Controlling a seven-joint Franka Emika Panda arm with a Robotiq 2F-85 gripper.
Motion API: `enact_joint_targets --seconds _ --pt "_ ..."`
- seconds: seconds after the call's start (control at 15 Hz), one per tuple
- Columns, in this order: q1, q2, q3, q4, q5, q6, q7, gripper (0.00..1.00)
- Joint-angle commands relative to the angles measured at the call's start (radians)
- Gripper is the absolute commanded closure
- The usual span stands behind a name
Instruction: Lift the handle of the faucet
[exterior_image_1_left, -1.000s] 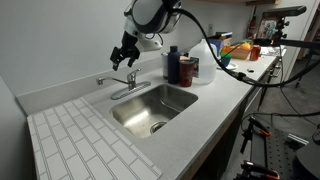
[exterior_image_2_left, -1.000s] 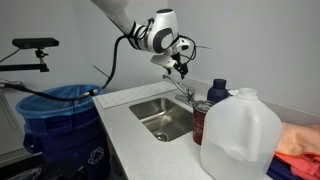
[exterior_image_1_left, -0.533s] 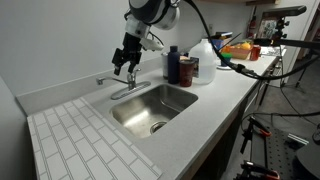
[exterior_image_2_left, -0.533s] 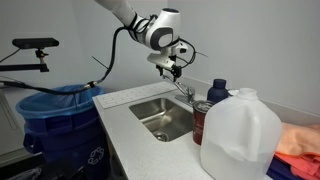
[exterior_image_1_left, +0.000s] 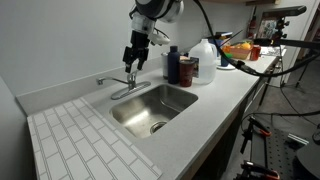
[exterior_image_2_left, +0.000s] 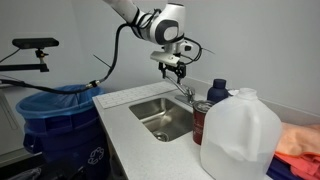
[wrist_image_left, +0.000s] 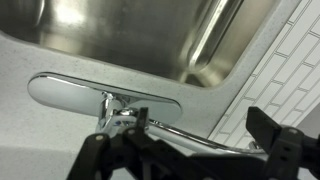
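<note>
The chrome faucet (exterior_image_1_left: 125, 87) stands at the back edge of the sink and also shows in the other exterior view (exterior_image_2_left: 186, 94). Its slim spout (exterior_image_1_left: 103, 79) points sideways toward the tiled drainboard. In the wrist view the spout (wrist_image_left: 200, 137) runs from the faucet body (wrist_image_left: 115, 115) out to the right, crossing the gap between my fingers. My gripper (exterior_image_1_left: 133, 63) (exterior_image_2_left: 172, 69) (wrist_image_left: 185, 150) is open and empty, hovering just above the faucet, apart from it. The spout tip is hard to make out.
A steel sink (exterior_image_1_left: 150, 108) lies below the faucet, with a white tiled drainboard (exterior_image_1_left: 80, 140) beside it. Dark bottles (exterior_image_1_left: 178, 67), a big plastic jug (exterior_image_2_left: 240, 135) and cloths stand along the counter. A blue bin (exterior_image_2_left: 55, 115) stands beyond the counter end. The wall is close behind.
My gripper has shifted along the back of the sink and a little down, so it now hangs right over the faucet body. The faucet and spout have not moved.
</note>
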Motion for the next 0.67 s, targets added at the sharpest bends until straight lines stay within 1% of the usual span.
enact_joint_targets --seconds 0.0,0.07,0.4,0.6 --pt "0.02 -0.005 -0.025 0.017 -0.037 -0.052 -0.002 0.0" --pt "0.021 0.003 -0.025 0.023 -0.044 -0.026 -0.012 0.0" --pt "0.02 0.004 -0.02 0.027 -0.049 -0.058 -0.011 0.0" --pt "0.029 0.004 -0.031 0.022 -0.076 -0.027 0.008 0.0"
